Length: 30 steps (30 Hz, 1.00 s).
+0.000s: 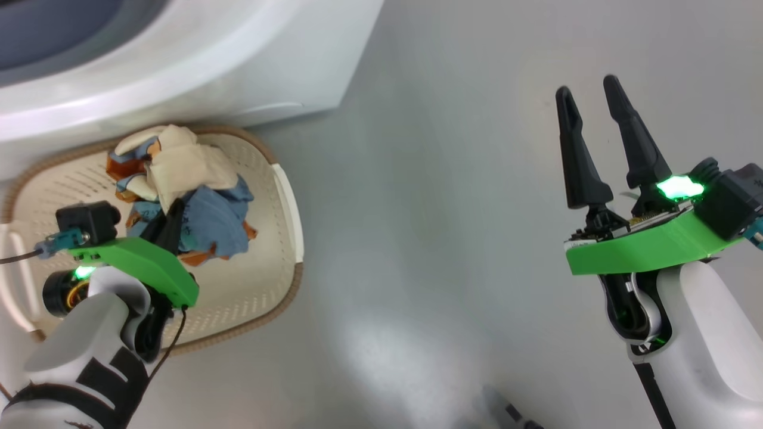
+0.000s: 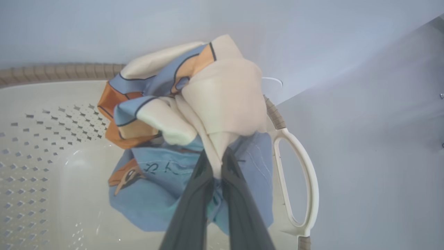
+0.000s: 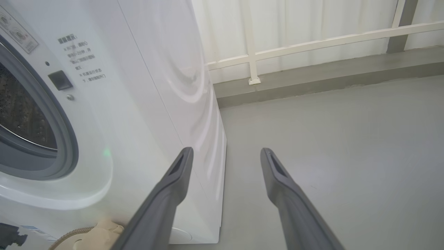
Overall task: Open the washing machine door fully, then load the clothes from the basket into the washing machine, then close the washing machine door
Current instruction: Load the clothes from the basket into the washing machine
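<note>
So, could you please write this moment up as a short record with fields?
left gripper: shut on a cream fold of the clothes, raised over the basket
right gripper: open, empty, above the floor
clothes: one bundle, hanging from the left gripper
basket: on the floor, at the foot of the washer
washer: mouth uncovered, drum visible
stage: loading; clothes gripped, being lifted out

Floor (image 1: 429, 208), centre and right of head view: bare, wide passage. Washing machine (image 1: 179, 65) blocks upper left; basket (image 1: 256, 286) just beside its front, lower left. Clothes (image 1: 208, 220) hang over basket's upper middle; perforated bottom free below and left. Left pincer (image 2: 216, 156) holding heap up, clamped on cloth; basket handle (image 2: 298, 180) close at right. Right pincer (image 3: 226, 150) spread over floor, machine corner beside it; drum opening (image 3: 24, 114) unblocked at frame's left.
</note>
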Motion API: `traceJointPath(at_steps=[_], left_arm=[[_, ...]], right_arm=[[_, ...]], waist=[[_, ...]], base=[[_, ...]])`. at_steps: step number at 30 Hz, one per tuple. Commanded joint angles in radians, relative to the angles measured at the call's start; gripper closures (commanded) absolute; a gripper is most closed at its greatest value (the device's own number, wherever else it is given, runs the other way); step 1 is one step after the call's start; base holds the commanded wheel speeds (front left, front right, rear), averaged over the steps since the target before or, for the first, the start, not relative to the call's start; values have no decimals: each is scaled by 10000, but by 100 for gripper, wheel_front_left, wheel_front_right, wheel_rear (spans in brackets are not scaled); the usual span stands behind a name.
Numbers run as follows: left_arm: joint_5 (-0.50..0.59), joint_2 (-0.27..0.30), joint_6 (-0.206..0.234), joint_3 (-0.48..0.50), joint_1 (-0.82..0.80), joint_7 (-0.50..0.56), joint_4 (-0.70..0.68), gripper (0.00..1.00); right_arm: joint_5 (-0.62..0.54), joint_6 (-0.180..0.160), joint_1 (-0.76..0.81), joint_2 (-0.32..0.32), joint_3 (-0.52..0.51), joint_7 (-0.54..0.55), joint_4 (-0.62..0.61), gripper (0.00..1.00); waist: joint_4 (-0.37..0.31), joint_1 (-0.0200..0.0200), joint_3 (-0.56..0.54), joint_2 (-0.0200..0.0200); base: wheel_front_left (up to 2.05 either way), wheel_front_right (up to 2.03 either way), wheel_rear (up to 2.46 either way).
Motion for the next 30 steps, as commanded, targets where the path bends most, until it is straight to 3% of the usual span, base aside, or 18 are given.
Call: traceJointPath(at_steps=[1, 8, 15, 30], left_arm=[[221, 264, 4, 373, 252, -131, -197, 100], [1592, 186, 4, 1840, 1043, -133, -945, 100], [3379, -23, 4, 4012, 2230, -134, -1954, 100], [6524, -777, 4, 6978, 4490, -135, -4449, 100]], right_arm=[[35, 56, 366, -132, 133, -76, -173, 0], [105, 56, 816, -291, 47, -76, 56, 0], [174, 56, 1289, -448, -168, -76, 248, 0], [225, 56, 2296, -743, -433, -76, 549, 0]], waist=[[431, 0, -619, 0], [766, 0, -1603, 0], [1081, 0, -2594, 0], [1822, 0, -4052, 0]], base=[[0, 0, 0], [0, 0, 0], [0, 0, 0], [0, 0, 0]])
